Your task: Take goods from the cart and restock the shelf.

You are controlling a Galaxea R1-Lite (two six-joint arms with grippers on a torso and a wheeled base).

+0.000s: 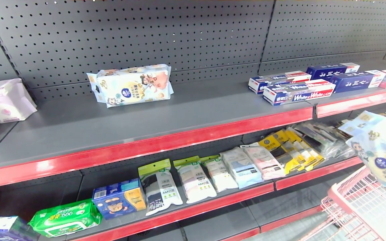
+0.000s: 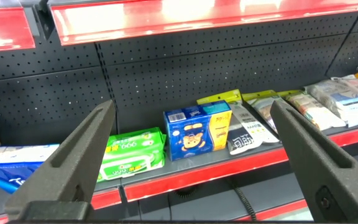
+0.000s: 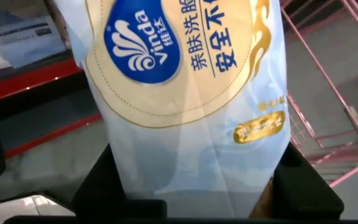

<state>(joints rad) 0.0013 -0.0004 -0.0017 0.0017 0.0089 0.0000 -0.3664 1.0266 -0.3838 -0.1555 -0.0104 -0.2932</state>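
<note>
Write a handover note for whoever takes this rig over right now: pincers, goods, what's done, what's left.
Left pincer: open, empty.
Right pincer: shut on a tissue pack, held by the pink cart.
Done: one matching pack sits on the top shelf.
Left: set the held pack on that shelf, probably beside the first, then go back to the cart for more.

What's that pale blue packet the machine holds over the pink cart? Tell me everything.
The soft pack is glossy plastic film, pale blue and white, with a round blue logo, gold trim and a cartoon figure. It looks full and puffy. The right gripper clamps one end between two dark fingers, holding it above the pink wire cart.
</note>
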